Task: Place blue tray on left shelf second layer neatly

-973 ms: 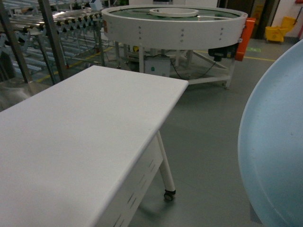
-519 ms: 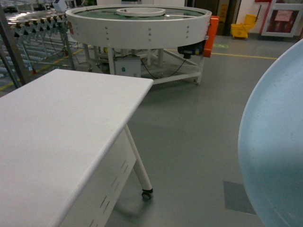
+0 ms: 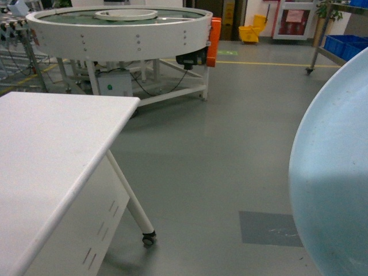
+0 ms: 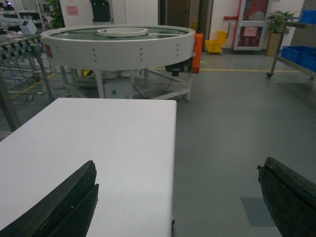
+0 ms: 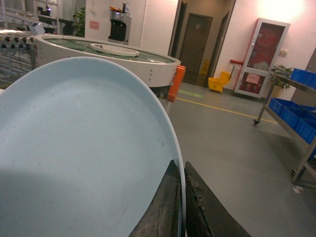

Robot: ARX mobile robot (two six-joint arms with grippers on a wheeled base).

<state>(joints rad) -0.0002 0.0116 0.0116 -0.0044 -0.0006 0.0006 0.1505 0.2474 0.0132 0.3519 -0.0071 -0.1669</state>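
From the head camera I see the white worktop sliding off to my left compared with a second ago: more grey floor shows beside it, and the round white carousel has drifted from the centre toward the upper left. I read that as the base swinging to the right, away from the worktop.

My left hand hangs released, its two black fingers wide apart with nothing between them, over the near end of the worktop.

Further right, a steel rack with dark blue crates has come into the top corner, which was not visible before. The right wrist view shows the same rack along the far wall, well apart from me.

The blue tray stays at the right edge of the head view, held on edge. My right hand is clenched on its rim, one finger on each face.

So I judge I am mid-transit: tray secure, turn under way. I cannot tell whether that rack is the shelf I need, and the second layer is not yet in reach.
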